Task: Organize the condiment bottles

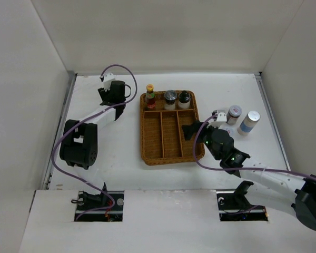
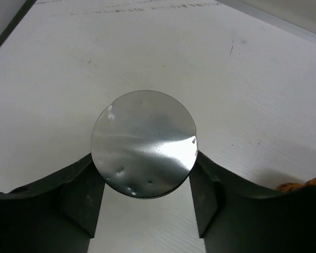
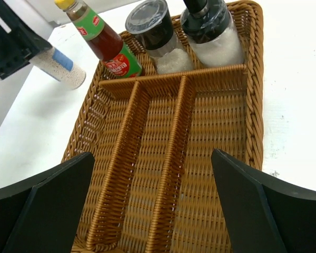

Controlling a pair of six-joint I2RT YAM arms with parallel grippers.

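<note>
The brown wicker tray (image 1: 171, 150) holds three bottles in its far compartment: a red sauce bottle with a yellow cap (image 1: 150, 95) (image 3: 106, 43), a dark-lidded salt jar (image 1: 170, 98) (image 3: 157, 32) and a black-capped jar (image 1: 184, 98) (image 3: 209, 29). My left gripper (image 1: 115, 94) (image 2: 143, 158) is shut on a silver-lidded spice jar (image 2: 143, 142), left of the tray. This jar shows white with a blue label in the right wrist view (image 3: 60, 67). My right gripper (image 1: 191, 130) (image 3: 152, 211) is open and empty above the tray's long compartments.
Two more jars stand on the table right of the tray: a short one (image 1: 234, 113) and a taller white-and-blue one (image 1: 249, 122). A pale round thing (image 1: 227, 128) lies beside the right arm, partly hidden. White walls enclose the table.
</note>
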